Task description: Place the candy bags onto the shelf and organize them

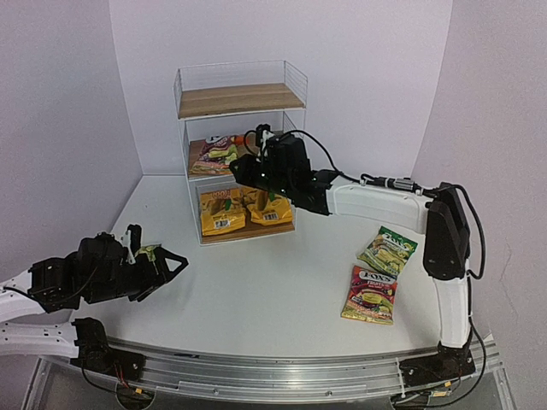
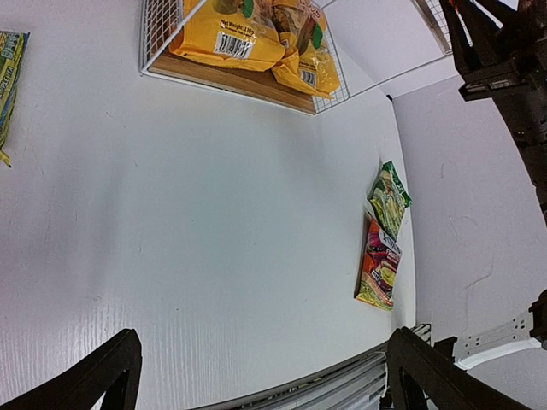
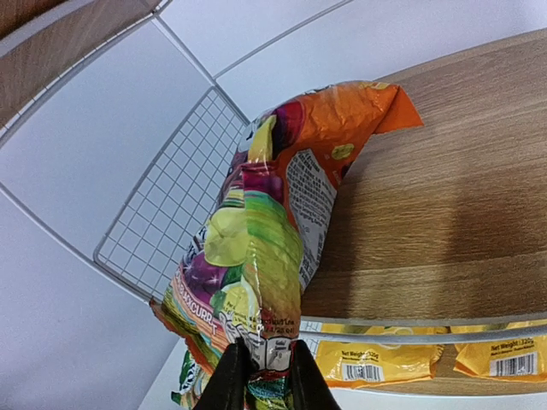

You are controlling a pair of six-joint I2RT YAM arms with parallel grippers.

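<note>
The white wire shelf stands at the back and its top board is bare. Two yellow-orange candy bags lie on the bottom board; they also show in the left wrist view. My right gripper is shut on the lower edge of an orange and purple fruit bag. It holds that bag over the middle board. A green bag and a red-magenta FOX'S bag lie on the table at the right. My left gripper is wide open and empty. A green bag lies beside it.
The table's metal front rail runs along the near edge. White walls close in on the left, back and right. The right arm stretches across from the right towards the shelf front.
</note>
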